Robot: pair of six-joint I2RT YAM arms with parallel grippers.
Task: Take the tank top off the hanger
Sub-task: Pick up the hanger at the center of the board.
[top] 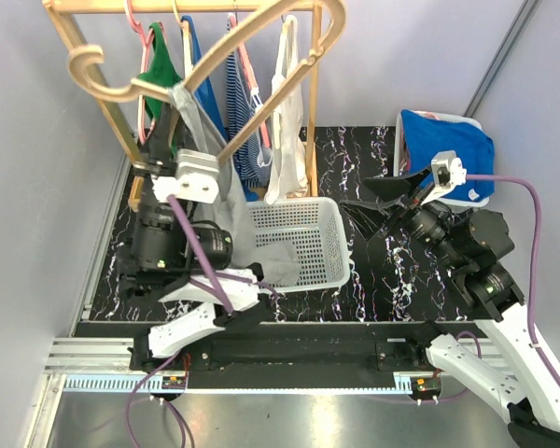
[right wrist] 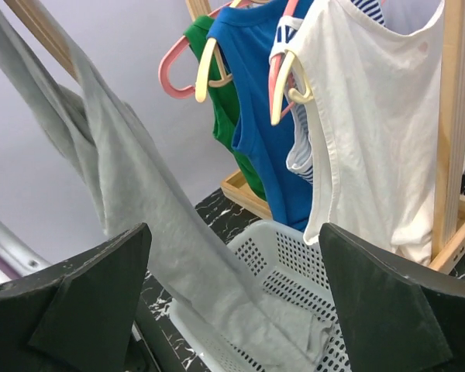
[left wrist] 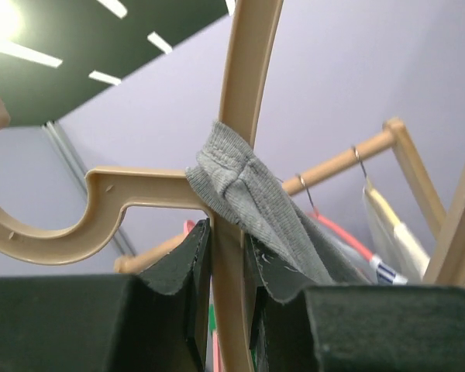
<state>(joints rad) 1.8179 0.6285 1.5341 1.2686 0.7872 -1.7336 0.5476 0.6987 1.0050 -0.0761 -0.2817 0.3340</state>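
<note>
Left wrist: my left gripper (left wrist: pixel 229 262) is clamped on the wooden hanger (left wrist: pixel 252 77). The gray tank top (left wrist: pixel 252 198) has its strap looped over it, and the rest sags into the basket (top: pixel 329 238). It looks soft and light. My right gripper (right wrist: pixel 232 232), wide open and empty, should pinch the hanging fabric.

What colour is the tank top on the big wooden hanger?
Plain grey. The tank top hanging from the hanger shows best in the right wrist view.

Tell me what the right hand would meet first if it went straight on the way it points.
Probably the grey tank top, hanging ahead of the right hand down into the white basket. Depth is unclear; it might slip past the cloth and reach the basket rim.
</note>
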